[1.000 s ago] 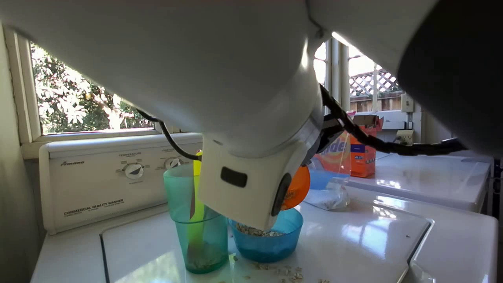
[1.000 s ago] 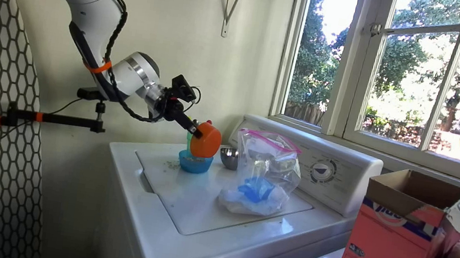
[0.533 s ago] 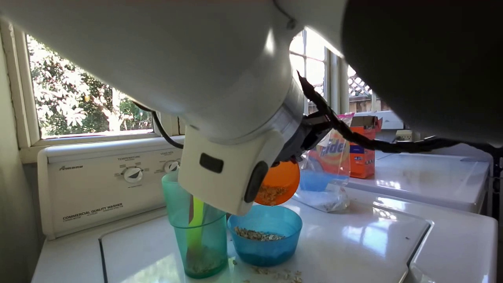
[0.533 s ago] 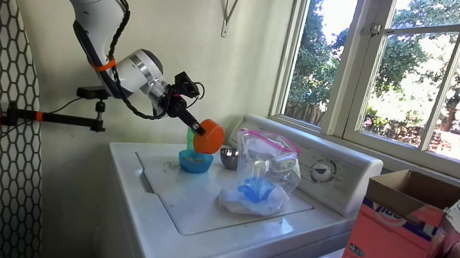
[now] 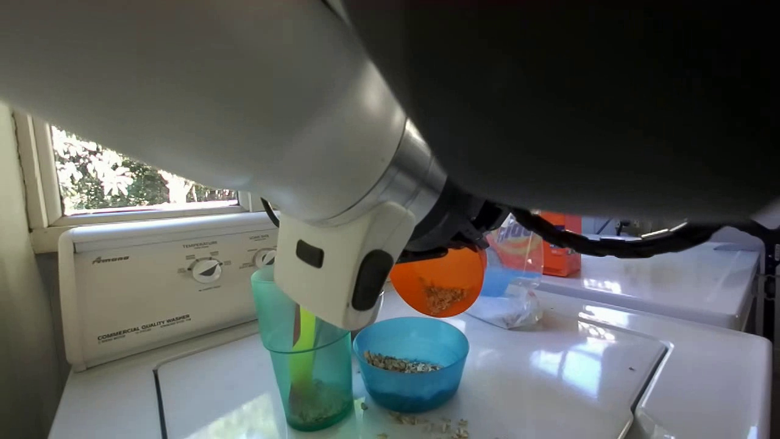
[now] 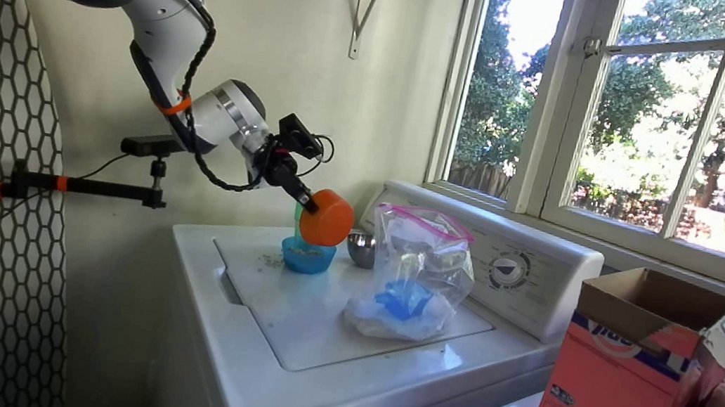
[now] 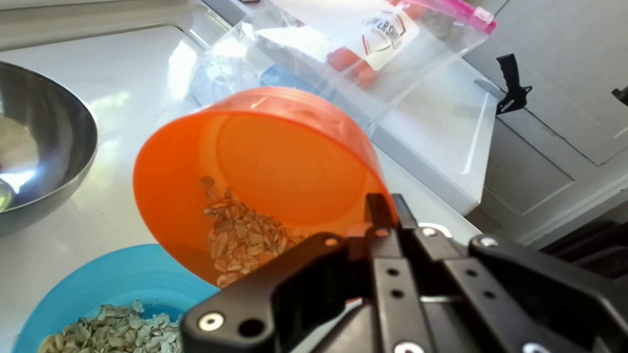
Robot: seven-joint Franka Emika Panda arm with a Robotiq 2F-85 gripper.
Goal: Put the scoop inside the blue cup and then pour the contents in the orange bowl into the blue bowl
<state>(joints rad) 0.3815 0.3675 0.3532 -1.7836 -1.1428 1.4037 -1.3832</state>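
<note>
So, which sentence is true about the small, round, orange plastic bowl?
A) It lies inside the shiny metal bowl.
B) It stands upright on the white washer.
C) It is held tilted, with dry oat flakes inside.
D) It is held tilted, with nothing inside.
C: in the wrist view, the black gripper pinches the orange bowl, which is tilted, and dry oat flakes lie inside it.

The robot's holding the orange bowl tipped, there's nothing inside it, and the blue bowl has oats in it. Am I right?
Not quite: the orange bowl isn't empty. The wrist view shows oats inside it. The rest is right: the gripper holds it tipped, and the blue bowl has oats too.
</note>
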